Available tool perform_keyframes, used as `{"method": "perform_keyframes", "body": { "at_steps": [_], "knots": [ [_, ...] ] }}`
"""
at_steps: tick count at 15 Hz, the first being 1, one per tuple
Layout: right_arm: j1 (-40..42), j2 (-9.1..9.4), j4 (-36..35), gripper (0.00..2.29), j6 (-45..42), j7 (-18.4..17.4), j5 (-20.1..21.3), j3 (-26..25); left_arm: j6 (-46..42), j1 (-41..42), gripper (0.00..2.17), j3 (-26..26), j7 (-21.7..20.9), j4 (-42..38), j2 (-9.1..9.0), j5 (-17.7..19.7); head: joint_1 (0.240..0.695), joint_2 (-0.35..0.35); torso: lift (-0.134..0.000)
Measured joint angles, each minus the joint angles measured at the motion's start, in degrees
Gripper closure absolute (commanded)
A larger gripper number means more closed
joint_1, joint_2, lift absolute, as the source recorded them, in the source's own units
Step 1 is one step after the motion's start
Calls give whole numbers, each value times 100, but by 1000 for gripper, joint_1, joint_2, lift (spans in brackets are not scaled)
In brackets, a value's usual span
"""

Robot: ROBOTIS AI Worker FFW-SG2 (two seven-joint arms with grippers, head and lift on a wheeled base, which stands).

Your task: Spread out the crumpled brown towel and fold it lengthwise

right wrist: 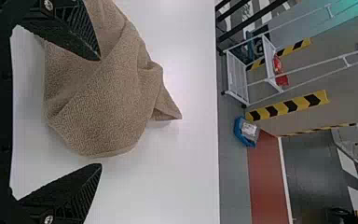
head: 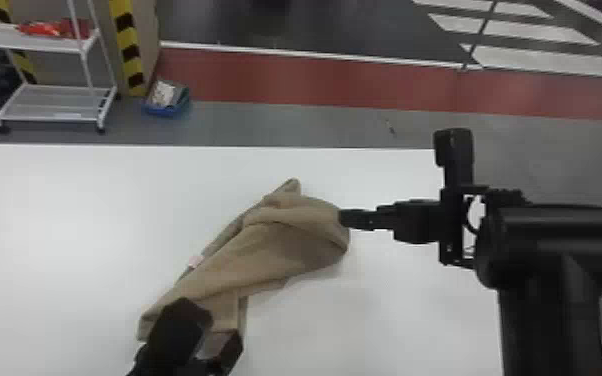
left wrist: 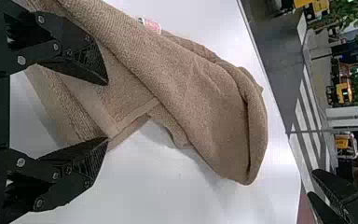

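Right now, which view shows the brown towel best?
The head view: nearly the whole brown towel lies in frame. Left wrist view: folds and tag, closer. Right wrist view: its bunched end and pointed corner.

Brown towel (head: 285,250): one is counted
Left gripper (head: 217,327), right gripper (head: 342,219): two are counted
Tag (head: 195,261): one is seen
Table (head: 65,225): one
Cart (head: 50,102), beyond the far edge: one
Blue bin (head: 167,109), likewise: one

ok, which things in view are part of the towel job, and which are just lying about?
Job:
- crumpled brown towel
- white table under it
- left gripper, half open, at the towel
- right gripper, open, at the towel

Lying about:
- white cart with red items
- blue bin on the floor
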Motion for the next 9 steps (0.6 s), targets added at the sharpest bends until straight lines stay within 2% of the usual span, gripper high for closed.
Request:
{"method": "perform_keyframes", "body": {
  "at_steps": [9],
  "knots": [
    [14,0,10,66,0,2,-25,-10,8,-3,704,-14,16,25,0,17,695,-171,-124]
  ]
}}
